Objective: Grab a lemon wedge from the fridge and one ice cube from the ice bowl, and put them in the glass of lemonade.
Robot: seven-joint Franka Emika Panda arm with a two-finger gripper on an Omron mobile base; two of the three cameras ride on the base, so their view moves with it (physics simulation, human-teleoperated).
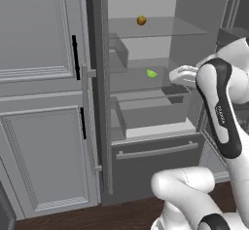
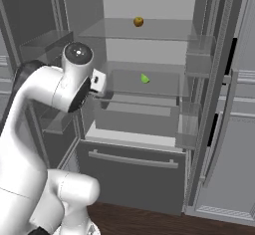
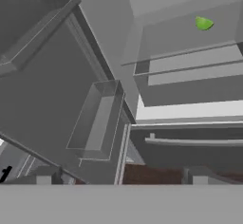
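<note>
the fridge (image 1: 146,141) stands open, both doors swung wide. the lemon wedge (image 1: 151,73) lies on the middle translucent shelf (image 1: 126,80), set back from its front edge, with bare shelf all around it. a round orange-brown fruit (image 1: 141,20) sits on the shelf above. the end effector (image 3: 121,178), fingers spread wide and holding nothing, hangs outside the shelf's front edge, well apart from the wedge.
</note>
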